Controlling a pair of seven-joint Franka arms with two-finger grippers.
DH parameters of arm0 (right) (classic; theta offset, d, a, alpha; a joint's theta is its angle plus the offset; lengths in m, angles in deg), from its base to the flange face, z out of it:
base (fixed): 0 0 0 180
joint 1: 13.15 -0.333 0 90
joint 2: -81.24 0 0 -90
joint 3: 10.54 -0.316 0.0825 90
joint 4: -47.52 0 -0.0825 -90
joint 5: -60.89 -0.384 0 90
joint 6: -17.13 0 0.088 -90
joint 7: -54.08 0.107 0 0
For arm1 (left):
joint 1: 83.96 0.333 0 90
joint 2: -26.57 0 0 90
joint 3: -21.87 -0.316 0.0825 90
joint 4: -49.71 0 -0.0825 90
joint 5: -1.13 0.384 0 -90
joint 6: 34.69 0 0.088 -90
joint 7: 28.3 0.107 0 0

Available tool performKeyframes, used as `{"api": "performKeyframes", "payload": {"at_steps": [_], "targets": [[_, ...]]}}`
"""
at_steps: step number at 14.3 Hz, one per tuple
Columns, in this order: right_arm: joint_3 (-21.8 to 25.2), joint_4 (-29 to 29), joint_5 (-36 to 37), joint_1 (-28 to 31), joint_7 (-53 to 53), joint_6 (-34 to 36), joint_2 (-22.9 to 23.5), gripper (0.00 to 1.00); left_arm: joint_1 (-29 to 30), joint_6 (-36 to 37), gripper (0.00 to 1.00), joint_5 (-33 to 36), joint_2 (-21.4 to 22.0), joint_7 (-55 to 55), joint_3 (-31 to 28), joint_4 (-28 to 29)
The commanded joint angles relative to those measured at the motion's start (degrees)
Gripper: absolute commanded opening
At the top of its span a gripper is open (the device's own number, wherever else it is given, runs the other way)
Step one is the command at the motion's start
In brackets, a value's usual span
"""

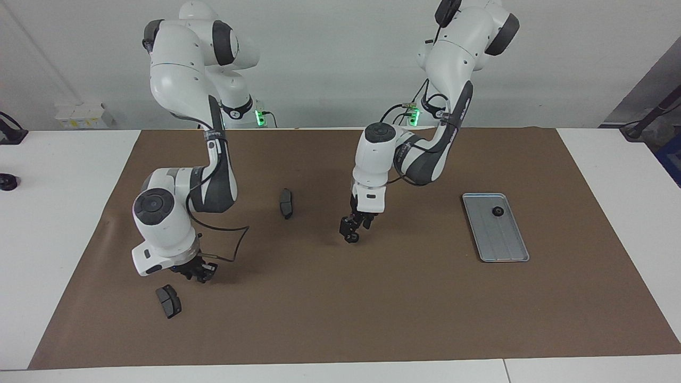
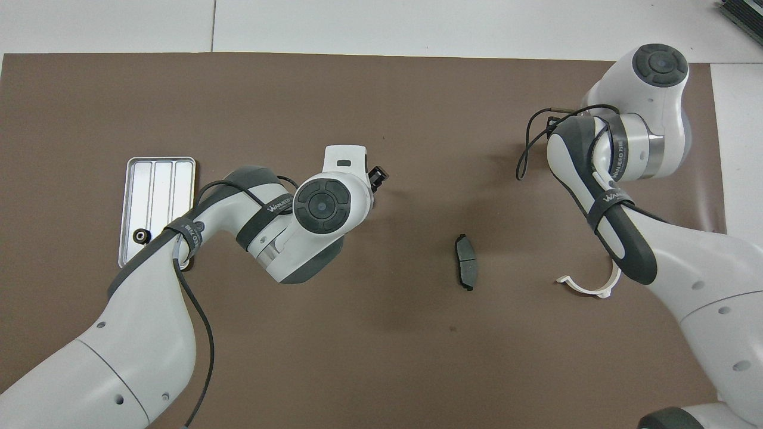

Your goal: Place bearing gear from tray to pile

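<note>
**Black gear on the tray, pick not begun**

Black bearing gear (image 1: 497, 211) lies in the silver tray (image 1: 500, 242), at its end nearer the robots, mid-height in the frame toward my left arm's end. My left gripper (image 1: 351, 234) is at another black gear on the mat at frame centre, well apart from the tray; I cannot tell if it is open or closed. My right gripper (image 1: 199, 272) is low in the frame, just beside a brake pad (image 1: 168, 301); same doubt. Judgement: come down from straight above, clear the rim, and centre on the ring before closing.

Bare brown mat (image 1: 404, 303) around tray (image 1: 500, 239), brake pad (image 1: 286, 203) lying mid-mat, another brake pad (image 1: 168, 301) beside right tool (image 1: 199, 272)
</note>
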Motion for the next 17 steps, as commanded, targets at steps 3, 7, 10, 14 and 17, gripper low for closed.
{"api": "performKeyframes", "payload": {"at_steps": [3,7,10,14,17], "targets": [[-1.2,2.2,-0.4,-0.5,1.8,0.7,-3.7,1.00,5.1,7.7,1.00,0.2,8.8,5.1,-0.2,2.1],[-7.4,1.2,-0.5,-1.4,2.7,-1.7,-6.0,1.00,8.2,13.7,1.00,-11.6,13.9,22.7,-4.7,2.0],[-11.2,1.7,-0.5,-5.7,10.4,-9.3,-5.6,1.00,8.2,18.7,1.00,-20.7,16.7,39.8,-12.7,2.2],[-11.0,1.3,0.6,-16.0,14.3,-14.1,-3.9,0.98,8.2,19.5,1.00,-23.7,20.3,53.0,-22.9,8.8],[-10.8,1.3,1.2,-21.1,18.1,-15.6,-2.1,0.96,8.2,15.4,1.00,-23.7,22.2,58.5,-28.5,14.5]]}}
